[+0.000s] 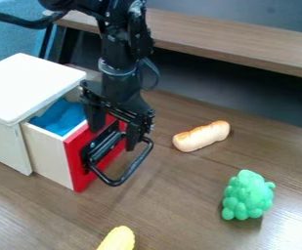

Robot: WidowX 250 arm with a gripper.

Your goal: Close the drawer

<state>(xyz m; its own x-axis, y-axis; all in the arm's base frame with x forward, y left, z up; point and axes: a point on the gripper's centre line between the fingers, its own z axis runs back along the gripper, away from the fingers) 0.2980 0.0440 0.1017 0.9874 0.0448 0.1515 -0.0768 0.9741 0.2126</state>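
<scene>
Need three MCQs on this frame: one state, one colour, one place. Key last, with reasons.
1. State of the pale wooden drawer in the boxy white cabinet?
A) shut
B) open
C) lifted out

2. Colour of the lumpy, rounded toy?
A) green
B) red
C) purple

3. Where is the tan, oblong bread-roll toy?
A) in the drawer
B) on the cabinet
C) on the brown wooden table

Key:
1 B: its flat red front stands out from the cabinet.
2 A: all visible lumps are green.
3 C: it lies on the tabletop.

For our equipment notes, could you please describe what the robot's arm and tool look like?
The arm is black, with blocky joints, pale marks and a greyish band; a thick black cable curves alongside. The tool is black, with two fingers.
</scene>
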